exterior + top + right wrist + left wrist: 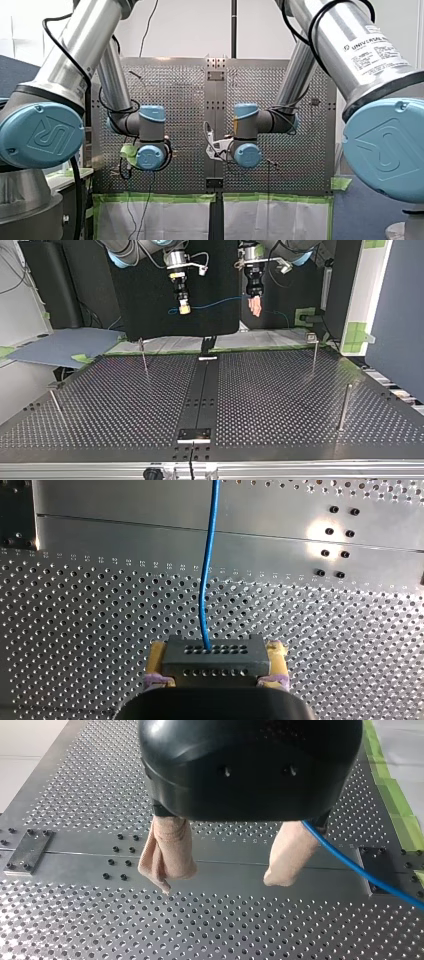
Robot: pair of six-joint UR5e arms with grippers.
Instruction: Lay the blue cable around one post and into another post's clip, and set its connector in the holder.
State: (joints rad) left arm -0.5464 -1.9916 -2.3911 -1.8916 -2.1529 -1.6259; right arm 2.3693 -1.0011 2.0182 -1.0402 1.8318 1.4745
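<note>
One thin, smooth blue cable (206,580) is seen running out of a dark grey perforated connector block (215,652), which is clamped between the yellow pads (157,655) of the right gripper (216,662) over the middle of the perforated metal tabletop (75,630). The beige-padded fingers (167,850) of the left gripper (220,881) are held apart, the cable passing beside one

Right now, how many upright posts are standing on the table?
4, all in the top view: a far-left post, a far-right post, a near-right post and a near-left post. None seems hidden there.
</note>
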